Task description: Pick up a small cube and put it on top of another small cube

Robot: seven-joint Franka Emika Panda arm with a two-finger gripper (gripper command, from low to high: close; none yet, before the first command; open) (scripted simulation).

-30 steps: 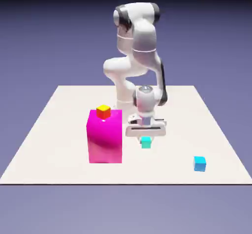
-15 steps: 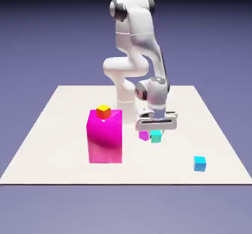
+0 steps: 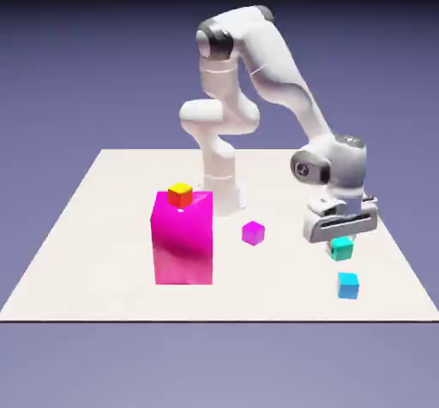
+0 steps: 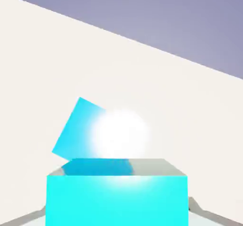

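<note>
My gripper [image 3: 341,242] is shut on the small teal cube [image 3: 341,248] and holds it in the air near the exterior view's right. Just below it, on the table, rests the sky-blue cube [image 3: 347,285]; a small gap separates the two. In the hand view the teal cube [image 4: 117,196] fills the bottom middle between the finger tips [image 4: 201,210], and the sky-blue cube [image 4: 76,129] lies beyond it, partly washed out by a bright glare.
A big magenta block [image 3: 183,237] stands left of centre with a small orange-and-yellow cube [image 3: 180,195] on top. A small purple-magenta cube [image 3: 252,232] lies on the white table [image 3: 103,226] between the block and my gripper.
My gripper has carried the teal cube from beside the magenta block to the exterior view's right, ending above the sky-blue cube. This uncovered the small purple-magenta cube.
</note>
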